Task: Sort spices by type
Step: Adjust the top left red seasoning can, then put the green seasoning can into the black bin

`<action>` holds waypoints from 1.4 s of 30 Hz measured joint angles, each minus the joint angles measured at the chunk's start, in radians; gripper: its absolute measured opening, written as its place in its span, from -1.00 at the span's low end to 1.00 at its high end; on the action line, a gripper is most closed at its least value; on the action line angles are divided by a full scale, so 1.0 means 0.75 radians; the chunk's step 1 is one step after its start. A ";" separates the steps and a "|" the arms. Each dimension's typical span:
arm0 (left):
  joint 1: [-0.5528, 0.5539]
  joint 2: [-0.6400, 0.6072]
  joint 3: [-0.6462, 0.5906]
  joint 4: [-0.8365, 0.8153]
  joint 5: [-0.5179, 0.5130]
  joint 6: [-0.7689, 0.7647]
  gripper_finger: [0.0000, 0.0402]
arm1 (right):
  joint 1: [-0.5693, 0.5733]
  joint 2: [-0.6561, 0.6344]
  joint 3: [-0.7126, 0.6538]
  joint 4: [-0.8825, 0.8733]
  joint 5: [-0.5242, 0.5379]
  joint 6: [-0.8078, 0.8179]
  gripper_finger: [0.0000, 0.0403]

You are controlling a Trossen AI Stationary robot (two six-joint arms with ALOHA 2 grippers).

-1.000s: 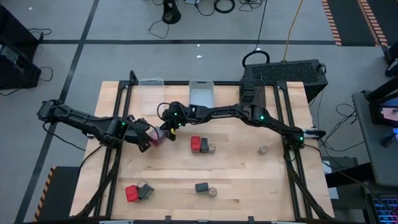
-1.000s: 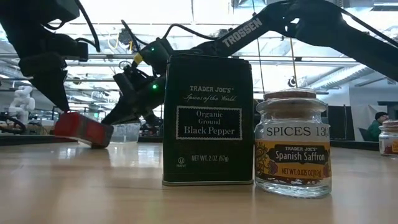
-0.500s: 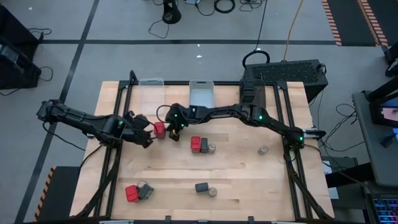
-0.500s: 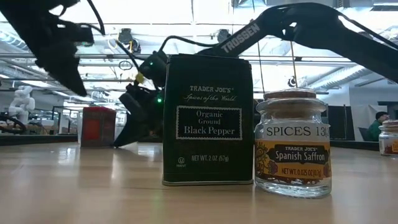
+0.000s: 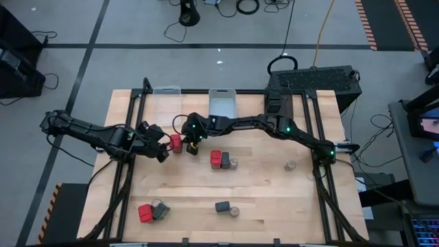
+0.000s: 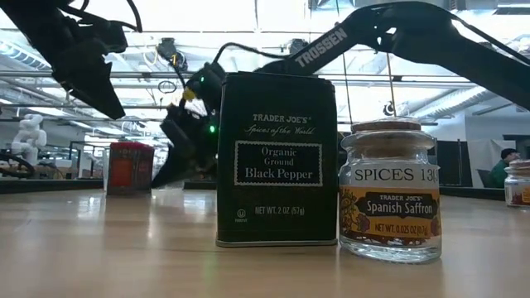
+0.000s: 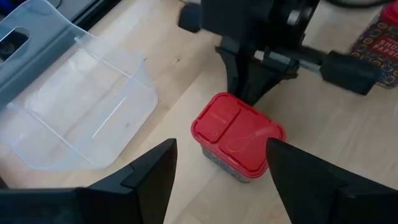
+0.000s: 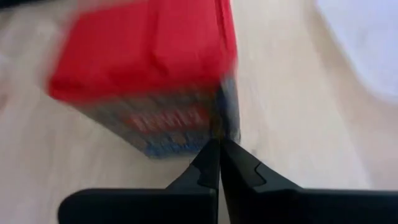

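Fingers of my left gripper (image 7: pixel 217 180) hang released above the upright red-lidded boxy spice tin (image 7: pixel 237 144); my right gripper (image 5: pixel 193 146), clenched empty, steadies its side.

Overhead, table-level and two wrist cameras (all sharing the red-lidded spice box (image 5: pixel 175 143)).

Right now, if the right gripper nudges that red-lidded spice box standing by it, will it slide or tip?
The red-lidded spice box stands upright, taller than wide, so a high push would probably tip it. Its flat base on smooth wood likely slides under a low push from the shut right gripper. It won't roll.
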 joint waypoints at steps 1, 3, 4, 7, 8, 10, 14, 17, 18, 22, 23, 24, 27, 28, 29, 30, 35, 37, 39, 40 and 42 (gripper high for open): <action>0.000 0.000 0.000 0.001 0.000 0.000 0.26 | 0.000 -0.004 0.019 -0.004 0.000 -0.013 -1.00; 0.000 0.000 0.000 0.001 0.002 0.001 0.26 | -0.001 -0.017 0.056 -0.050 0.001 -0.039 -1.00; 0.000 0.000 0.000 0.002 0.005 0.001 0.26 | -0.001 -0.019 0.074 -0.059 0.002 -0.055 -1.00; -0.003 -0.002 0.000 0.003 0.027 0.001 0.26 | 0.000 -0.033 0.129 -0.142 0.056 -0.103 -1.00; -0.005 -0.003 0.000 0.004 0.039 0.002 0.26 | 0.000 -0.038 0.146 -0.173 0.071 -0.127 -1.00; -0.010 -0.005 0.000 0.006 0.073 0.020 0.26 | 0.005 -0.058 0.174 -0.252 0.116 -0.172 -1.00; -0.034 -0.006 0.000 0.050 0.164 0.049 0.26 | 0.005 -0.127 0.190 -0.438 0.171 -0.257 -1.00; -0.058 -0.006 0.000 0.108 0.243 0.074 0.26 | 0.005 -0.181 0.189 -0.586 0.174 -0.306 -1.00; -0.067 -0.006 0.000 0.129 0.277 0.090 0.26 | 0.006 -0.198 0.189 -0.633 0.173 -0.320 -1.00; -0.132 -0.005 0.000 0.238 0.426 0.103 0.26 | 0.024 -0.288 0.189 -0.779 0.170 -0.369 -1.00; -0.152 -0.005 0.000 0.264 0.462 0.097 0.26 | 0.036 -0.307 0.189 -0.812 0.169 -0.384 -1.00; -0.176 -0.005 0.000 0.288 0.486 0.090 0.26 | 0.050 -0.326 0.189 -0.842 0.169 -0.398 -1.00; -0.247 -0.005 0.000 0.354 0.538 0.016 0.26 | 0.101 -0.376 0.189 -0.907 0.168 -0.419 -1.00; -0.272 -0.004 0.000 0.372 0.550 -0.018 0.26 | 0.119 -0.393 0.189 -0.931 0.167 -0.425 -1.00; -0.298 0.001 0.007 0.374 0.564 -0.054 0.26 | 0.139 -0.407 0.189 -0.959 0.167 -0.431 -1.00; -0.325 0.011 0.019 0.372 0.570 -0.094 0.26 | 0.158 -0.422 0.189 -0.987 0.166 -0.436 -1.00; -0.484 0.133 0.136 0.373 0.560 -0.275 0.26 | 0.236 -0.454 0.185 -1.172 0.160 -0.454 -1.00; -0.541 0.219 0.196 0.365 0.529 -0.324 0.26 | 0.258 -0.475 0.146 -1.187 0.162 -0.444 -1.00; -0.593 0.315 0.262 0.337 0.507 -0.382 0.26 | 0.278 -0.510 0.076 -1.137 0.166 -0.432 -1.00; -0.616 0.365 0.294 0.309 0.500 -0.421 0.26 | 0.288 -0.534 0.031 -1.110 0.168 -0.426 -1.00; -0.660 0.465 0.360 0.232 0.494 -0.509 0.26 | 0.308 -0.592 -0.084 -1.025 0.169 -0.410 -1.00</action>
